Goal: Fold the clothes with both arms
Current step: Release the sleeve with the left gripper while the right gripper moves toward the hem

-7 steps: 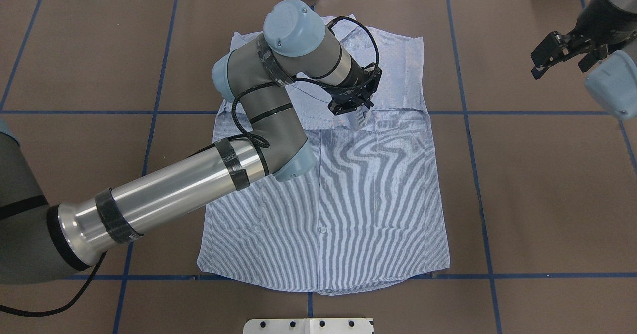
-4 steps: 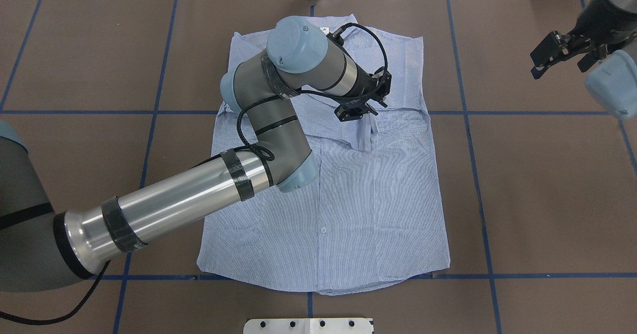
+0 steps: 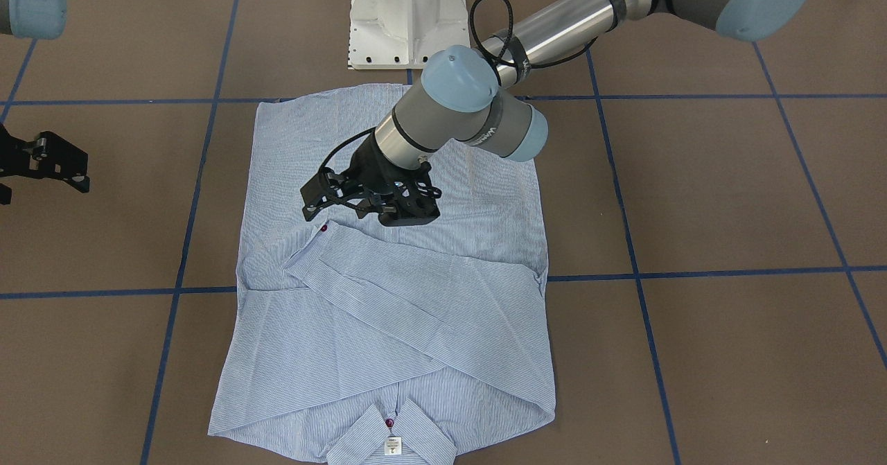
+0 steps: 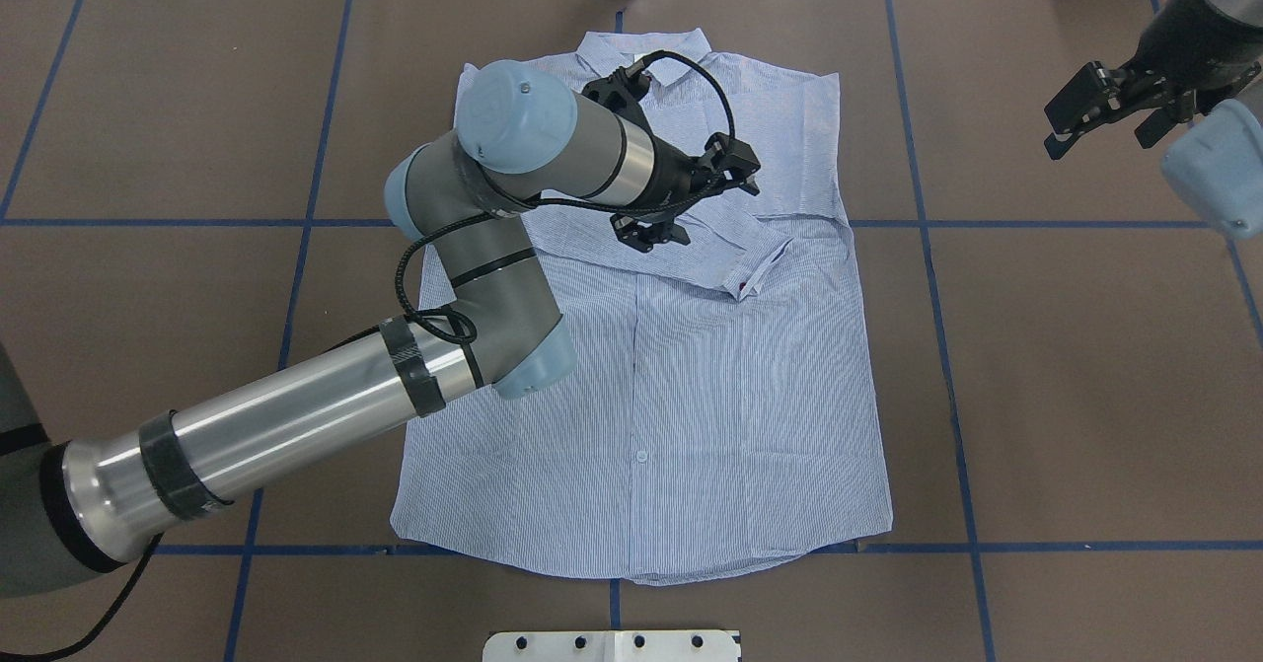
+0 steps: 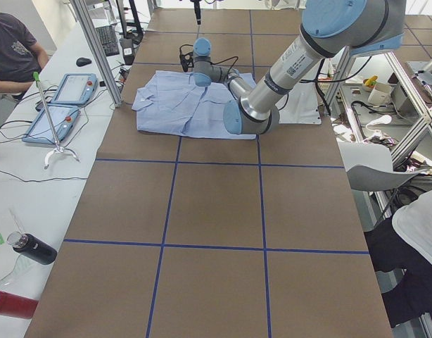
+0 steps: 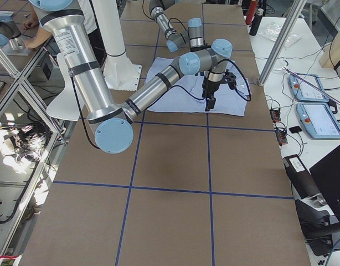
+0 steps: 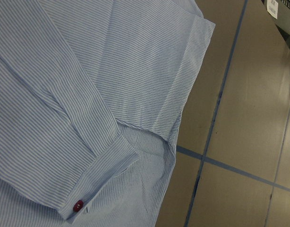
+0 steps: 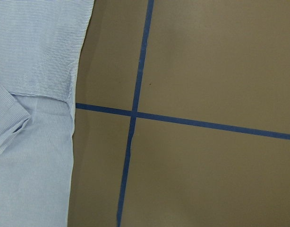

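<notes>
The shirt (image 4: pixel 691 396) lies flat right under the left gripper (image 4: pixel 696 203), whose 2 fingers are apart and hold nothing, and far from the spread right gripper (image 4: pixel 1100 124); it looks soft, light and floppy, so pinch the cuff (image 4: pixel 755 267) just beside the left gripper.

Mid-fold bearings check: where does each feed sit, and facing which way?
Front-facing: across table, steeply down on shirt; left arm at right.
Overhead: high behind, facing forward; left arm enters left.
Exterior left: table end; left arm nearest.
Exterior right: other end; right arm nearest.
Left wrist: down on cuff; no body.
Right wrist: down on tape cross; none.
Both wrists share shirt edge.
</notes>
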### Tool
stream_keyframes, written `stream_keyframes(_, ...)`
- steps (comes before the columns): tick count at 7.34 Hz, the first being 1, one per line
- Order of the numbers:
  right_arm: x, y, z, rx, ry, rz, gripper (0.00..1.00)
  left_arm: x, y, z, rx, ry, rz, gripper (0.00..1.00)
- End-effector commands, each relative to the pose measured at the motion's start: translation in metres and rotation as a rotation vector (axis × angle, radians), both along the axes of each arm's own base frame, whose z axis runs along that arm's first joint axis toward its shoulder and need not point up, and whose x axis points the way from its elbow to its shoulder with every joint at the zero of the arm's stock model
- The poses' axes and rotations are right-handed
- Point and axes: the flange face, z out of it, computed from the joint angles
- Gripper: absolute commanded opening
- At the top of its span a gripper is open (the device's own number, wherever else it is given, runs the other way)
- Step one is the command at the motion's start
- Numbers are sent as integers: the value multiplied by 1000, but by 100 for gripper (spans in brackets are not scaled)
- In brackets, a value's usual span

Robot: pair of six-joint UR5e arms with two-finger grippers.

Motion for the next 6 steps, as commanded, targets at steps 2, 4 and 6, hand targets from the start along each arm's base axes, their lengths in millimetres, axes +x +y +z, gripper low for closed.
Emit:
stream_keyframes(2, -38, 65, 2, 28, -89, 69, 100, -95, 1, 62, -8, -38, -49, 100)
stream_keyframes(4, -104, 104, 10, -46, -134, 137, 100, -159, 31, 81, 93, -137, -49, 100)
stream_keyframes(6, -144, 154, 32, -64, -164, 152, 100, -202, 54, 59, 133, -236, -37, 100)
